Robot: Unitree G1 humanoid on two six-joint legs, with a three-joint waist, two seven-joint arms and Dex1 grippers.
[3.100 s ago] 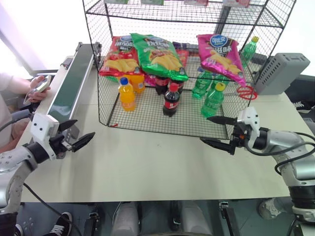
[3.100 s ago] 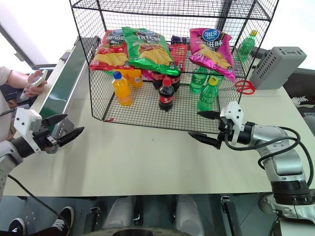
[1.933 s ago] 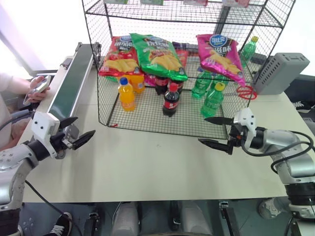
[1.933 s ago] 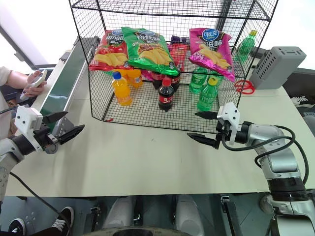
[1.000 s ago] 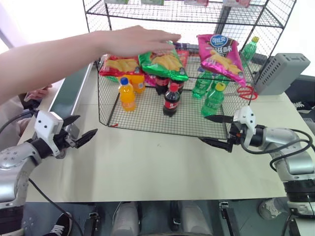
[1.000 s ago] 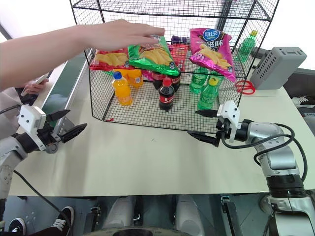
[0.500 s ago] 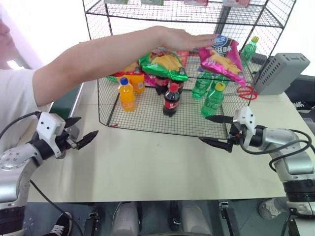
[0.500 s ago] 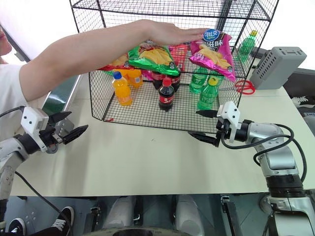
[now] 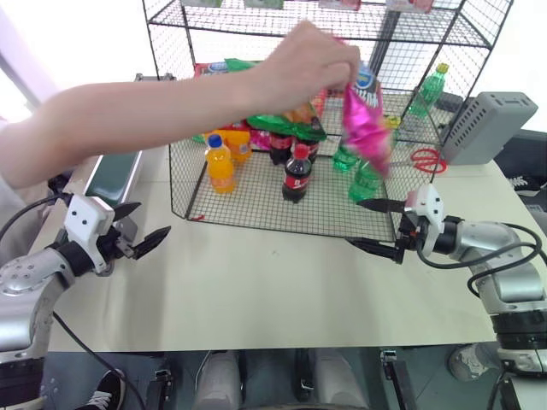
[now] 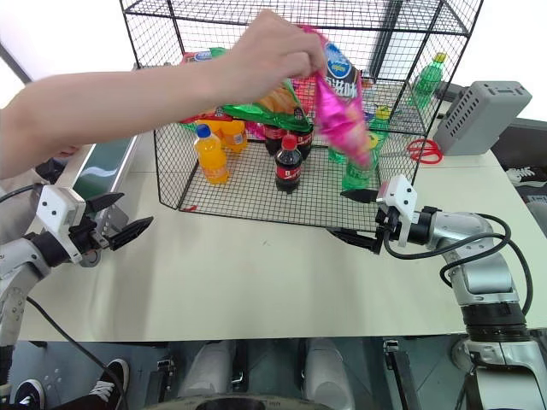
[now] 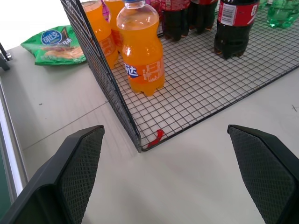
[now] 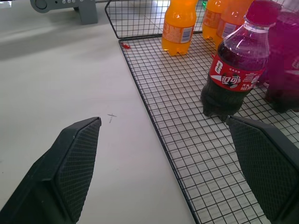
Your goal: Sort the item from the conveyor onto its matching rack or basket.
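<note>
Item: the glossy magenta-pink crisp bag (image 9: 367, 120) with a round blue logo hangs in the air in front of the rack's middle tier, tilted, above the green bottles.
Holder: a person's hand (image 9: 309, 58) pinches the bag by its top edge; the bare forearm reaches in from the left, across the rack front.
Rack: the tall black wire-grid shelving unit (image 9: 256, 205) stands on the pale table (image 9: 256, 290); a green crisp bag (image 9: 286, 126) lies on its middle tier, and orange soda bottles (image 9: 219, 164), dark cola bottles (image 9: 296, 173) and green bottles (image 10: 359, 175) stand on the bottom mesh.
Conveyor: the dark green belt in a silver-grey frame (image 9: 115, 171) runs along the rack's left side, partly hidden by the forearm.
Left gripper (image 9: 137, 231): fingers spread wide, empty, hovering over the table just beside the conveyor's near end.
Right gripper (image 9: 376, 227): fingers spread wide, empty, just in front of the rack's right front corner.
Beyond: a grey slotted box (image 9: 489, 126) sits to the right of the rack.
</note>
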